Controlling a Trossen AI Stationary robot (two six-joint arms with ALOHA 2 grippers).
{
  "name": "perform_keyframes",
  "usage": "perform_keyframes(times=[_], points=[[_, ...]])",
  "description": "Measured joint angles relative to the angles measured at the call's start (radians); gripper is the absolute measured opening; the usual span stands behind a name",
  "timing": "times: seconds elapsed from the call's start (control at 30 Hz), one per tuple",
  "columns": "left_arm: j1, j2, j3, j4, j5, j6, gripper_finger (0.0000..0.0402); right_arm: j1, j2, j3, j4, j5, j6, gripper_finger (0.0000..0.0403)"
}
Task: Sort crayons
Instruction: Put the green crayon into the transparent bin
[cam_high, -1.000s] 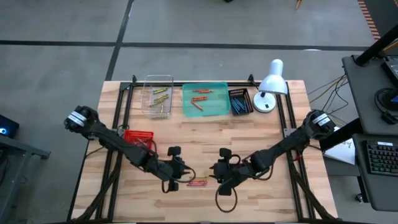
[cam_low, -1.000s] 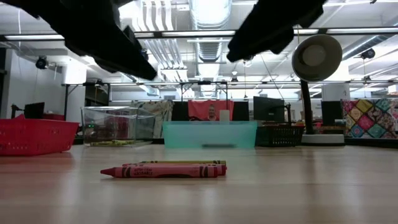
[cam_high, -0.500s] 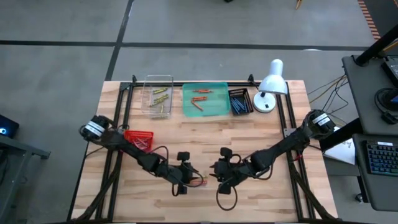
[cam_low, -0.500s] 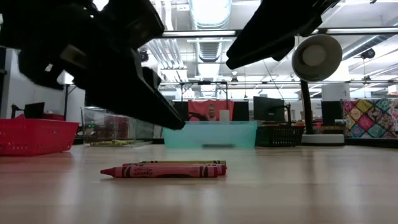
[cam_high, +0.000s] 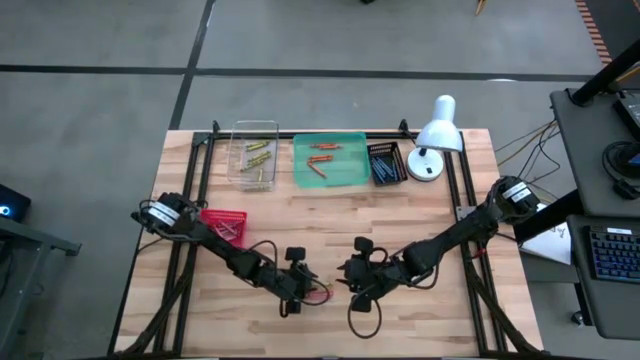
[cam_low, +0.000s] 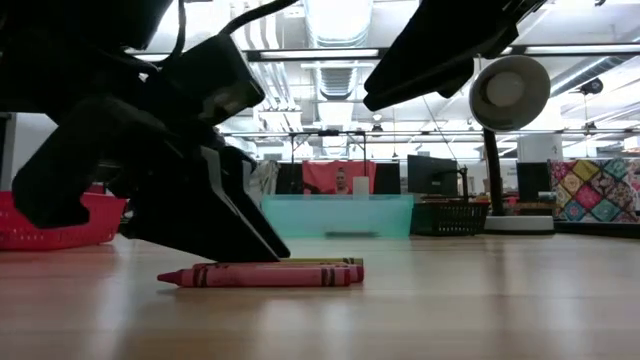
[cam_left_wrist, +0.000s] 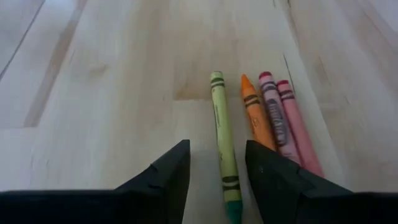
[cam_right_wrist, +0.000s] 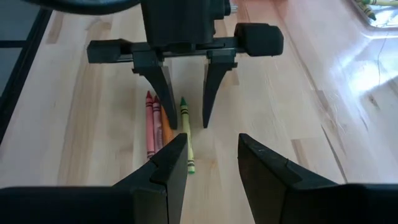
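Four crayons (cam_left_wrist: 258, 130) lie side by side on the bare wood of the table (cam_high: 430, 215), near its front edge at about mid-width; order across the row: yellow-green crayon (cam_left_wrist: 224, 140), orange crayon (cam_left_wrist: 256, 118), then two red crayons (cam_left_wrist: 283, 118), all touching or nearly so.

Left gripper (cam_high: 305, 290) low over this group; jaws apart, the yellow-green crayon lying between the two fingers (cam_left_wrist: 165, 180) in the left wrist view, nothing gripped; in the low view its dark body comes down right at the table, tips behind the red crayons.

Right gripper (cam_high: 347, 283) just beside the group on the other side, facing the left gripper; fingers spread, holding nothing; the right wrist view shows the row and the opposing open jaws straight ahead.

Back of table, left to right: clear bin (cam_high: 253, 155) with yellow-green sticks; teal tray (cam_high: 345, 175) with red and orange sticks; small dark basket (cam_high: 386, 163) with blue ones; white desk lamp (cam_high: 436, 132) at the far right corner. Red mesh basket (cam_high: 222, 222) at the left side, beside the left arm.
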Motion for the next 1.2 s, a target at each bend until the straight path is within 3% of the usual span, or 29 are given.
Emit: perform_keyframes(times=[0.5,0.83,1.2], points=[[0.008,0.013,0.002,0.001,-0.007,0.007,0.0111,0.0,0.0,0.0,0.013,0.0,0.0,0.013],[0.011,0.014,0.002,-0.014,-0.051,0.03,0.0008,0.0,0.0,0.0,0.014,0.0,0.0,0.013],[0.015,-0.026,-0.002,-0.071,-0.068,0.07,0.0002,0.0,0.0,0.0,0.014,0.002,-0.01,0.013]])
